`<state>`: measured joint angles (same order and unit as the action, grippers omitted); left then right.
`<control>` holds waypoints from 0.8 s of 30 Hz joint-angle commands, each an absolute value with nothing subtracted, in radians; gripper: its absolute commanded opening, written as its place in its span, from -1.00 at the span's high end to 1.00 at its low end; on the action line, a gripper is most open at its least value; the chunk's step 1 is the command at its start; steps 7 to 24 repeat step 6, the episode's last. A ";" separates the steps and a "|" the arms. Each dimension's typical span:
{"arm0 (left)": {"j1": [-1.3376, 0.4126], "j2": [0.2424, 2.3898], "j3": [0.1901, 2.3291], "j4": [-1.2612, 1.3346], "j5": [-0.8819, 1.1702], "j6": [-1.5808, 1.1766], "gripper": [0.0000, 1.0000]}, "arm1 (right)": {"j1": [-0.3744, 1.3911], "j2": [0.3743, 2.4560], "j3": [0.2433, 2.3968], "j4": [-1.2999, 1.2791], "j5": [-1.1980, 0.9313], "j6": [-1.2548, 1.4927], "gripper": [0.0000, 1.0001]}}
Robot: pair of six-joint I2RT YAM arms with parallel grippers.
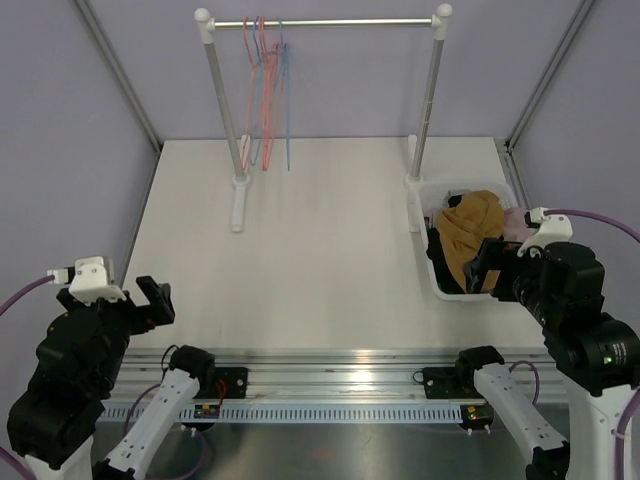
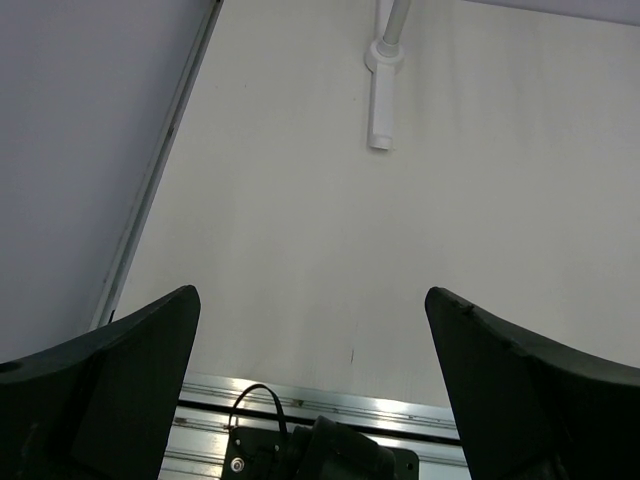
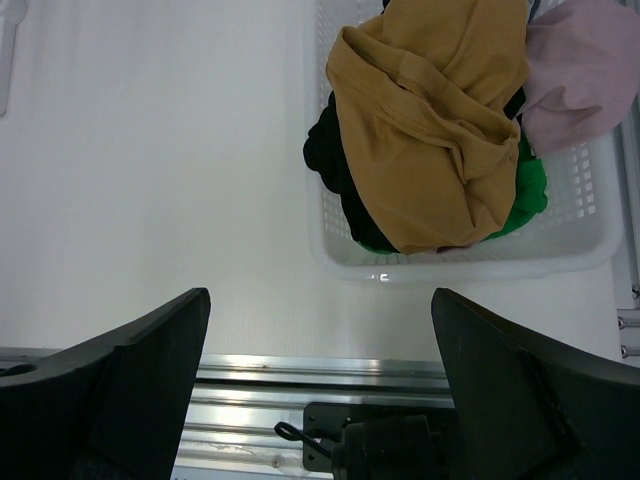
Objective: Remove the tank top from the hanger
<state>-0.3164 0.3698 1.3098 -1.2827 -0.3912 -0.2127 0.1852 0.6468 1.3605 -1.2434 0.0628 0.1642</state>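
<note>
Several thin wire hangers (image 1: 266, 90), pink, red and blue, hang bare on the rail of the clothes rack (image 1: 330, 22) at the back. No garment hangs on them. A mustard garment (image 1: 470, 228) lies on top of the pile in the white basket (image 1: 445, 293) at the right; it also shows in the right wrist view (image 3: 430, 130). I cannot tell if it is the tank top. My left gripper (image 1: 152, 300) (image 2: 312, 295) is open and empty over the near left of the table. My right gripper (image 1: 486, 266) (image 3: 320, 295) is open and empty at the basket's near edge.
The basket (image 3: 470, 262) also holds a pale pink garment (image 3: 580, 70), a green one (image 3: 530, 190) and a black one (image 3: 330, 160). The rack's left foot (image 2: 380, 110) and right post (image 1: 428, 110) stand on the table. A metal rail (image 1: 330, 365) runs along the near edge.
</note>
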 commanded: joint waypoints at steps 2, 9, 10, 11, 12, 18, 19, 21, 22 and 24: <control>-0.321 0.364 1.302 -1.218 -0.374 -0.190 -0.98 | 0.193 0.660 1.355 -1.187 0.072 0.169 -1.00; -0.321 0.356 1.292 -1.206 -0.380 -0.187 -0.98 | 0.193 0.658 1.351 -1.181 0.077 0.167 -1.00; -0.321 0.356 1.292 -1.206 -0.380 -0.187 -0.98 | 0.193 0.658 1.351 -1.181 0.077 0.167 -1.00; -0.321 0.356 1.292 -1.206 -0.380 -0.187 -0.98 | 0.193 0.658 1.351 -1.181 0.077 0.167 -1.00; -0.321 0.356 1.292 -1.206 -0.380 -0.187 -0.98 | 0.193 0.658 1.351 -1.181 0.077 0.167 -1.00; -0.321 0.356 1.292 -1.206 -0.380 -0.187 -0.98 | 0.193 0.658 1.351 -1.181 0.077 0.167 -1.00; -0.321 0.356 1.292 -1.206 -0.380 -0.187 -0.98 | 0.193 0.658 1.351 -1.181 0.077 0.167 -1.00; -0.321 0.356 1.292 -1.206 -0.380 -0.187 -0.98 | 0.193 0.658 1.351 -1.181 0.077 0.167 -1.00; -0.321 0.356 1.292 -1.206 -0.380 -0.187 -0.98 | 0.193 0.658 1.351 -1.181 0.077 0.167 -1.00; -0.321 0.356 1.292 -1.206 -0.380 -0.187 -0.98 | 0.193 0.658 1.351 -1.181 0.077 0.167 -1.00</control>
